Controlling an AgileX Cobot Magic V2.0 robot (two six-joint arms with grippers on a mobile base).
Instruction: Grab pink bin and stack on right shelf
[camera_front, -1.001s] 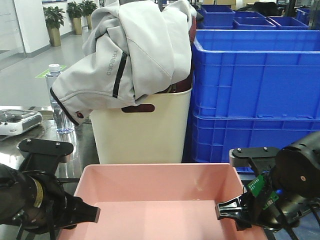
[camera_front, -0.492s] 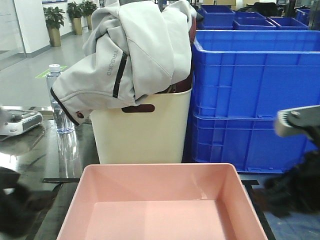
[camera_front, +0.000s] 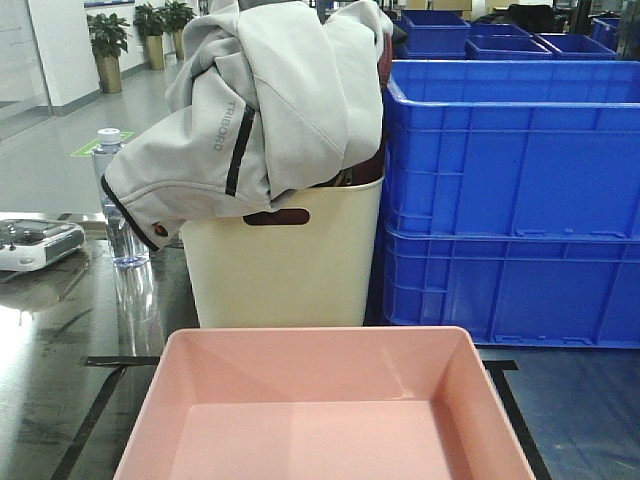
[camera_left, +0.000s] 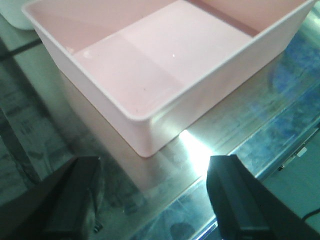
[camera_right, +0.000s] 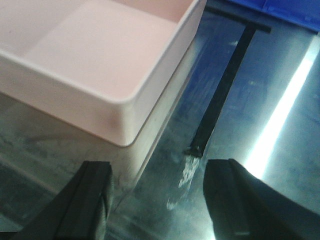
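Both arms have left the front view, where the pink bin (camera_front: 325, 405) sits alone. Left wrist: left pincer (camera_left: 157, 200) gapes released, a bin corner just ahead. Right wrist: right pincer (camera_right: 160, 200) likewise spread, bin ahead-left on the shelf (camera_right: 260, 100).

A shiny steel shelf (camera_front: 60, 350) top, marked with black tape lines (camera_front: 90, 420), carries everything seen. The pink bin (camera_front: 325, 405) rests flat on it at the near edge, its floor bare. Just behind it a cream bin (camera_front: 285, 265) stands upright, with blue crates (camera_front: 510, 200) stacked close at its right. At far left a clear water bottle (camera_front: 118, 200) stands upright, and a white device (camera_front: 35, 243) lies left of it. Strong glare is reflected off the metal beside the pink bin's corners.
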